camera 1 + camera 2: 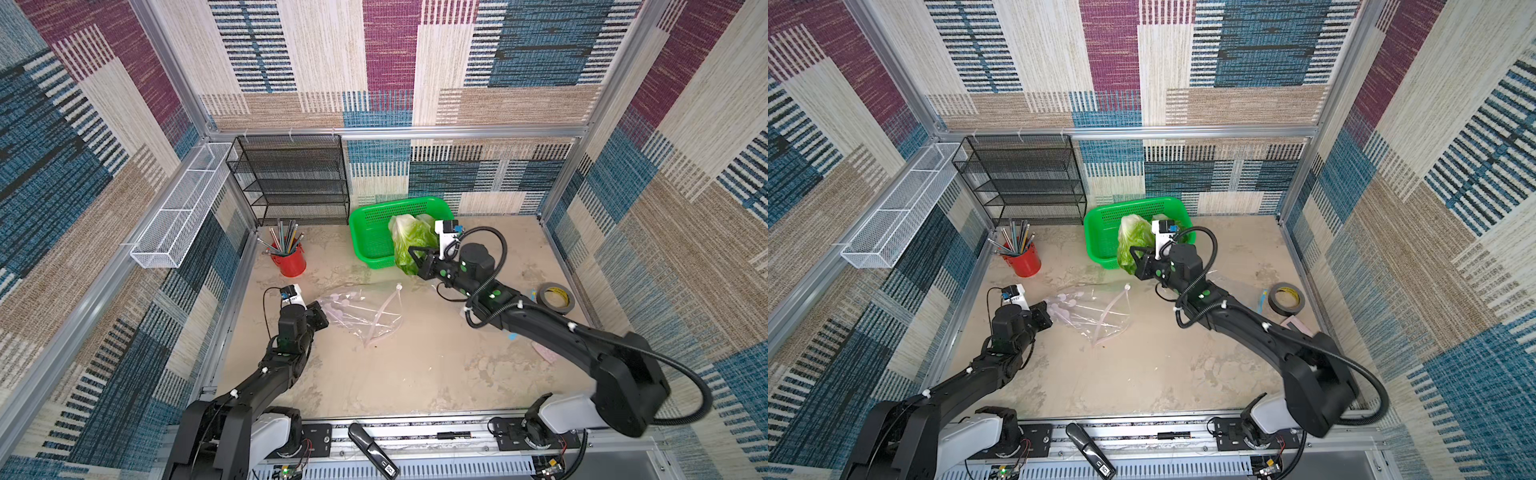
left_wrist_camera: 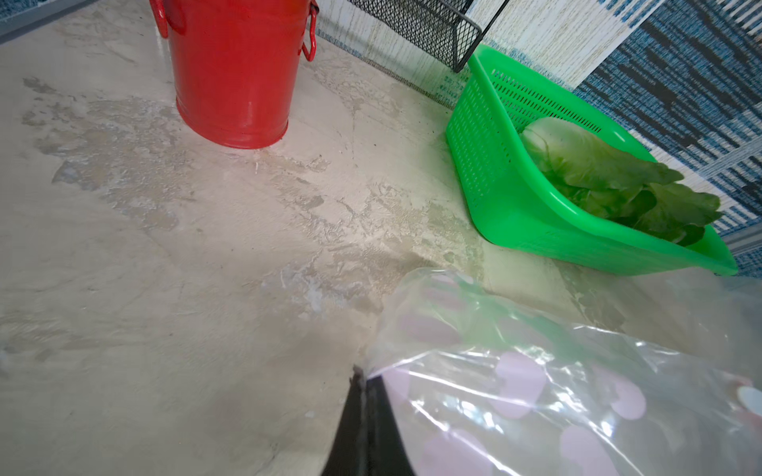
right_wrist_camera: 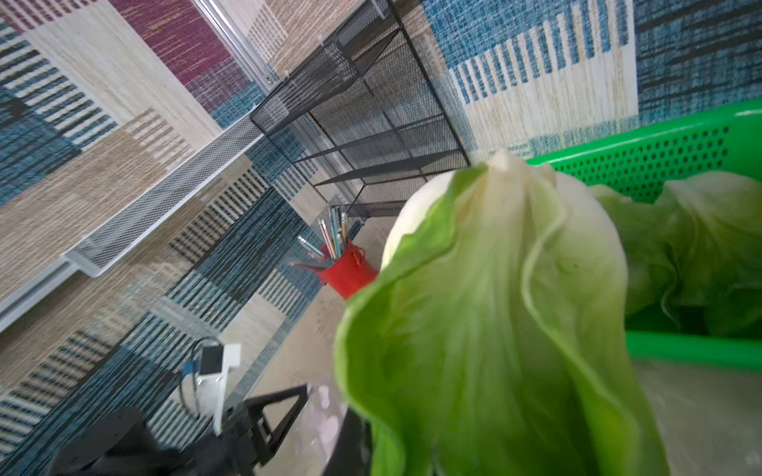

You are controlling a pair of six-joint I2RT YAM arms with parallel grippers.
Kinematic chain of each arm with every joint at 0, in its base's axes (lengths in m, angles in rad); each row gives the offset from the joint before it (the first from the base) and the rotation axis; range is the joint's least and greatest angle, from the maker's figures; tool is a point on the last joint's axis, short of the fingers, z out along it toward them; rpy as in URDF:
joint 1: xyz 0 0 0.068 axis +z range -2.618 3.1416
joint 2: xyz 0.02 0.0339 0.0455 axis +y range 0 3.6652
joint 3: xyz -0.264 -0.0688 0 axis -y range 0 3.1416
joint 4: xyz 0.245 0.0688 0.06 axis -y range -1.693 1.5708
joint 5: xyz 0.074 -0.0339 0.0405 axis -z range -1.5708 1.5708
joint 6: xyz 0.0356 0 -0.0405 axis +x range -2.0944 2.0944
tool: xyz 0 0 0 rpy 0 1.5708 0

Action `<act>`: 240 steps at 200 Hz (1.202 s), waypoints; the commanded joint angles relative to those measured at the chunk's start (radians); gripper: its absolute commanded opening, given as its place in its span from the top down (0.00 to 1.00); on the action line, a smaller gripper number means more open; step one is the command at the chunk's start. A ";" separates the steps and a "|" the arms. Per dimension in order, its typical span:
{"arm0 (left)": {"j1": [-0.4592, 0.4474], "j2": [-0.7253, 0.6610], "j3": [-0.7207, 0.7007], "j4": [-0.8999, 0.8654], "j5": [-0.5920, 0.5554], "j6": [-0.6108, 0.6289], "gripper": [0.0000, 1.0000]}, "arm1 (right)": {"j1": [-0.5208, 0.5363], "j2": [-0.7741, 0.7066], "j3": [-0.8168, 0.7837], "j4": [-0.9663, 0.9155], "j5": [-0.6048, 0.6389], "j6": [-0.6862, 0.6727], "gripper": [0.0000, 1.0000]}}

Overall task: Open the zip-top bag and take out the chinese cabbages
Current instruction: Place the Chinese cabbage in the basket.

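Note:
The clear zip-top bag (image 1: pixel 361 316) (image 1: pixel 1092 311) with pink dots lies flattened and open-mouthed on the table. My left gripper (image 1: pixel 326 320) (image 2: pixel 363 375) is shut on its left corner, with the plastic (image 2: pixel 536 391) spreading away from the fingertips. My right gripper (image 1: pixel 413 253) (image 1: pixel 1133 253) is shut on the green leaves of one chinese cabbage (image 1: pixel 409 241) (image 3: pixel 495 309). This cabbage is held white base up, over the near rim of the green basket (image 1: pixel 370 232) (image 1: pixel 1100 232). More chinese cabbages (image 2: pixel 598 165) (image 3: pixel 701 247) lie inside the basket. The bag looks empty.
A red bucket of pencils (image 1: pixel 289 259) stands left of the basket, in front of a black mesh shelf (image 1: pixel 291 178). A white wire tray (image 1: pixel 183 203) hangs on the left wall. A tape roll (image 1: pixel 555 297) and a pink piece (image 1: pixel 544 353) lie at the right.

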 commanded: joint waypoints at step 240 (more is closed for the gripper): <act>-0.011 -0.156 0.176 -0.328 -0.408 0.095 0.01 | -0.052 0.045 0.034 0.049 0.220 -0.283 0.01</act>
